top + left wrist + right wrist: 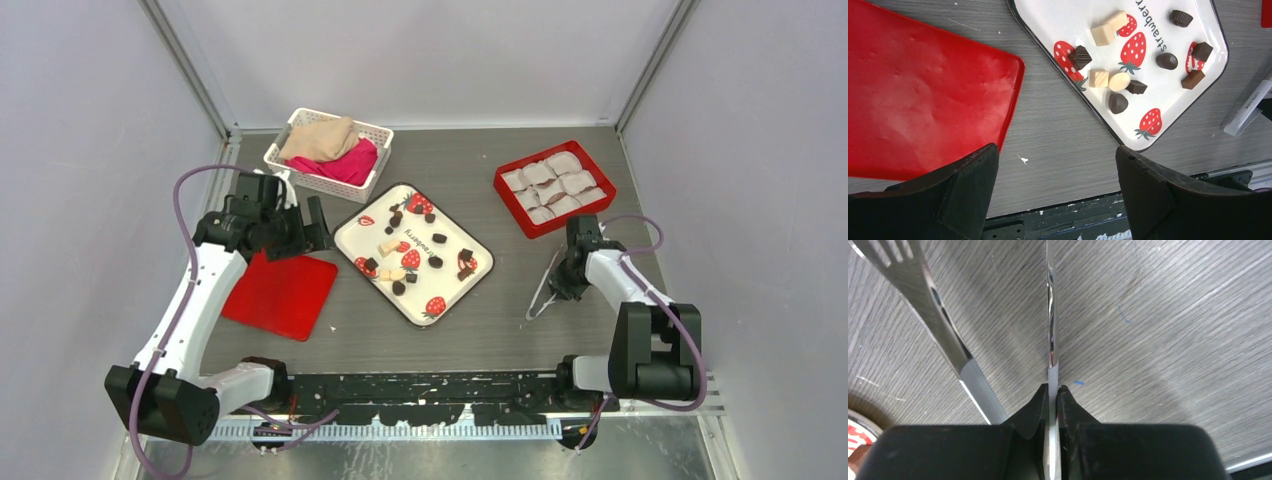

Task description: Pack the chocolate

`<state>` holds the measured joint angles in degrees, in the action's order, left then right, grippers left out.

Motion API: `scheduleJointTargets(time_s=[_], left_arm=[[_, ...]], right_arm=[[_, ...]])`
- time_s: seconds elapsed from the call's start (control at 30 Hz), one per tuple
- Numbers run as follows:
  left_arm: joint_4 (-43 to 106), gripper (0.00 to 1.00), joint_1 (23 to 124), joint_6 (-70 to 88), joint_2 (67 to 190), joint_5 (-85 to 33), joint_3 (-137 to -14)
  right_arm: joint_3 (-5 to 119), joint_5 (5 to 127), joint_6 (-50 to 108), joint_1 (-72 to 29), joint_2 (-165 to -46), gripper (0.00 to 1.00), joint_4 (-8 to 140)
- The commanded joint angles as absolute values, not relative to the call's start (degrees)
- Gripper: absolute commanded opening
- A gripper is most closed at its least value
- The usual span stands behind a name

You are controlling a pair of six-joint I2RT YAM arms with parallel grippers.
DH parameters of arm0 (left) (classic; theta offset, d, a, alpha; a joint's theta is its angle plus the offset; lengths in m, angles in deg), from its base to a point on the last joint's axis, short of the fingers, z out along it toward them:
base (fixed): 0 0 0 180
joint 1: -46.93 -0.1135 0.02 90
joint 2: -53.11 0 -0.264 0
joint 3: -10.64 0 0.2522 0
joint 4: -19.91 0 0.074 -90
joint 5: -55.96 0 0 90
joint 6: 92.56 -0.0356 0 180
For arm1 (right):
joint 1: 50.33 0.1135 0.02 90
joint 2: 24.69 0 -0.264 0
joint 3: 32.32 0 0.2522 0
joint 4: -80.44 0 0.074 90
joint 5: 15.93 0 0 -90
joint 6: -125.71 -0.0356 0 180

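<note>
Several small dark chocolates (437, 261) lie on a white tray with strawberry prints (355, 232) in the middle of the table. In the left wrist view the dark lumps (1118, 103) sit among a few cream pieces (1103, 34) on that tray (1058, 20). My left gripper (314, 226) is open and empty (1058, 185), raised between the tray and a red lid. My right gripper (568, 278) is shut (1053, 390) on one arm of the metal tongs (1050, 315), just above the table right of the tray. The tongs' other arm (943, 315) splays out to the left.
A red box of white paper cups (555, 187) stands at the back right. A flat red lid (280, 293) lies left of the tray, also in the left wrist view (923, 95). A white basket with cloths (328, 150) stands at the back left.
</note>
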<state>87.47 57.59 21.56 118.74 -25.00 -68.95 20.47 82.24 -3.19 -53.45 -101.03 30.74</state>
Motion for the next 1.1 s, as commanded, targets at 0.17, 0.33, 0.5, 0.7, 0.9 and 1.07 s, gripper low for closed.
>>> scheduleJointTargets(time_s=[0.17, 0.33, 0.5, 0.7, 0.9, 1.07], left_arm=[[84.38, 0.87, 57.75, 22.73, 117.22, -25.5, -71.35], [84.96, 0.87, 57.76, 22.1, 118.16, -25.49, -75.05], [85.04, 0.86, 57.78, 21.97, 118.42, -23.44, -78.7], [84.11, 0.86, 57.82, 21.89, 120.1, -22.69, -80.64], [81.9, 0.86, 57.82, 23.48, 121.13, -20.27, -79.66], [81.73, 0.86, 57.76, 23.42, 121.65, -20.54, -79.32]], right_arm=[[25.32, 82.08, -2.76, -53.5, -91.43, 0.01, 21.27], [28.04, 78.5, -1.4, -52.64, -89.38, 0.01, 17.57], [30.78, 83.03, -3.4, -43.43, -87.6, 0.01, 15.47], [32.76, 91.46, -4.59, -31.92, -92.87, 0.01, 12.8], [30.88, 90.66, -2.79, -31.08, -97.95, 0.01, 18.22], [31.63, 93.27, -0.42, -31.0, -102.09, 0.17, 20.67]])
